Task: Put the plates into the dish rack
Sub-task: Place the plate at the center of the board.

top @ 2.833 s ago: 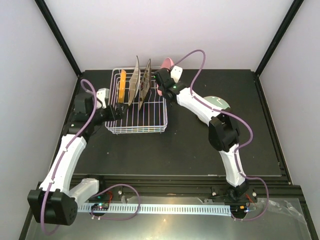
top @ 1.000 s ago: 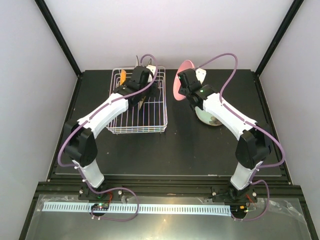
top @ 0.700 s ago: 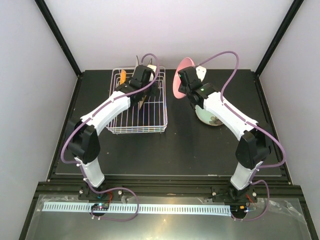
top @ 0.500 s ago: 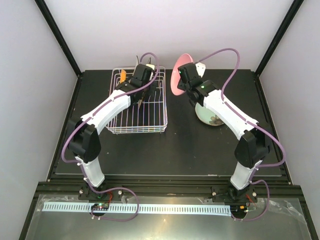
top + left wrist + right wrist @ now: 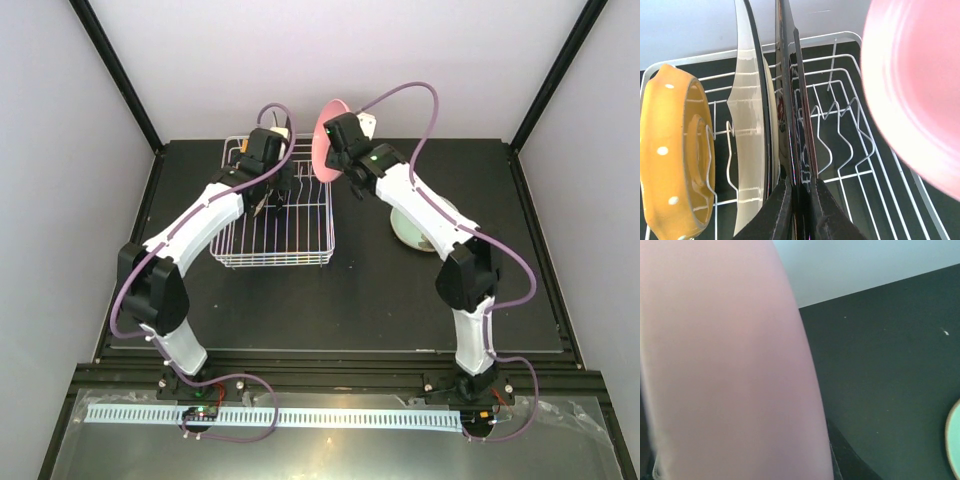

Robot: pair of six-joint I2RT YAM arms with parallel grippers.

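Note:
The white wire dish rack [image 5: 276, 263] holds three plates on edge. In the left wrist view they are an orange plate [image 5: 675, 155], a plain pale square plate [image 5: 747, 125] and a dark-looking flowered square plate [image 5: 799, 120]. My left gripper [image 5: 801, 184] reaches in from above [image 5: 268, 192] and is shut on the flowered plate's edge. My right gripper [image 5: 342, 152] is shut on the round pink plate [image 5: 327, 135], which it holds tilted above the rack's back right corner. That plate fills the left half of the right wrist view [image 5: 725, 365], where only one dark finger [image 5: 839, 460] shows. The pale green plate [image 5: 412, 230] lies on the table, partly under the right arm.
The rack's right half [image 5: 850, 130] has bare tines. The black table [image 5: 380, 300] is bounded by white walls and black corner posts [image 5: 120, 75]. The pink plate [image 5: 915, 90] hangs close beside the rack's right side in the left wrist view.
My left gripper has closed onto the flowered plate in the rack. My right arm has carried the pink plate leftward, from beside the rack to above its back right corner.

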